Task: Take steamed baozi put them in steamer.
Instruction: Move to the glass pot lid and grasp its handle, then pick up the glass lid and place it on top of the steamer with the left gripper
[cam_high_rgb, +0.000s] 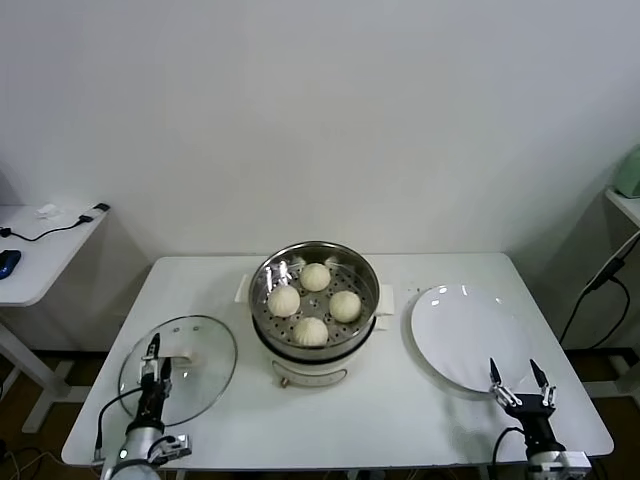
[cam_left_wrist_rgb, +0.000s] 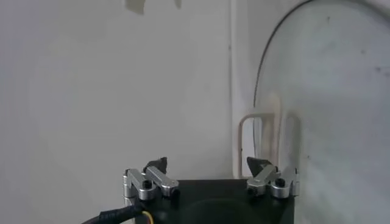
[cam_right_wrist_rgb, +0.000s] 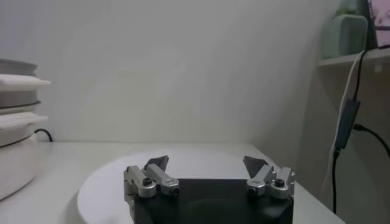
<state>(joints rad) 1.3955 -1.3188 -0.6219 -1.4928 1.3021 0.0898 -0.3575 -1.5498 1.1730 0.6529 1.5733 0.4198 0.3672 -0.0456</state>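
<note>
My left end effector hangs at the near edge of the worktop, over the near part of the glass lid, which lies flat well to the left of the steamer. Its wrist view shows its fingers spread wide with nothing between them. My right end effector sits at the near edge too, just over the near rim of the bare white plate, which lies to the right of the steamer. Its fingers are also spread wide and hold nothing.

The steamer stands mid-worktop, a steel pot on a cream base. All four baozi rest on its perforated tray: one at the far side, one left, one right, one near. They sit close together, with small gaps between them. I see none on the plate or the worktop, so I judge the loading done.

Risks from here, as I judge them: the left end effector is right above the lid, so a downward or sideways move could knock the glass off the near edge. The right one could catch the plate rim and tip or slide the plate. If the lid is to go on the pot, a skewed grip on its handle could drop it onto the buns and dent them.
</note>
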